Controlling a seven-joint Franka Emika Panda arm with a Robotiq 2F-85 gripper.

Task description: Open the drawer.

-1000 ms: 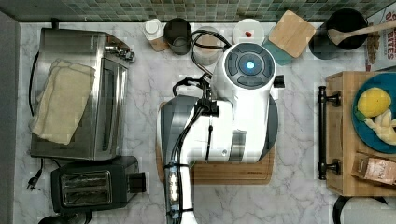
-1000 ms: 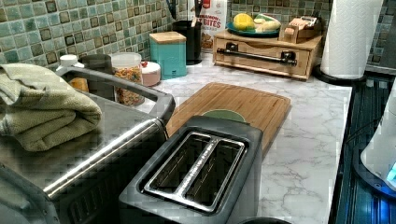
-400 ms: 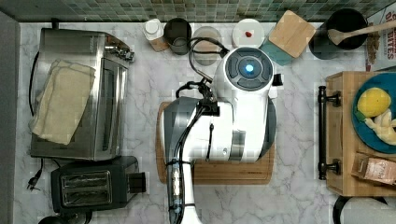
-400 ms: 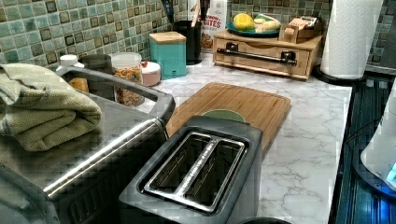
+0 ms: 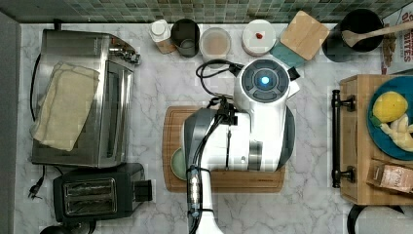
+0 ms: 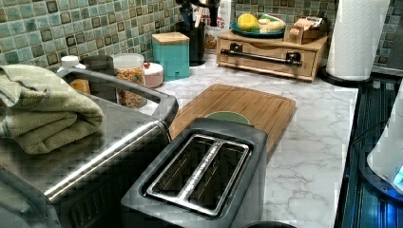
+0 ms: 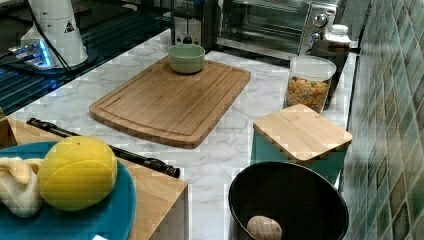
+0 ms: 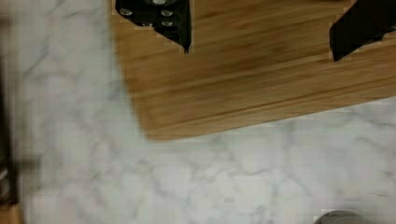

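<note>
While white marble countertop (image 5: 311, 204) meets green mosaic backsplash (image 6: 57, 28), light bamboo drawer with black bar handle (image 5: 337, 139) sits well apart from empty, wide-open black gripper (image 8: 259, 32) over brown cutting board (image 8: 243, 88).

The drawer (image 5: 351, 139) is light bamboo wood, pushed fully shut in its low box at three o'clock on the bench (image 5: 311, 204) in the top view; its long black bar handle (image 5: 336, 138) spans the front, level

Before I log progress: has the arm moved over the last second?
Yes. In the top view the arm shifted toward the top view's right, nearer the drawer, judged against the cutting board.
</note>
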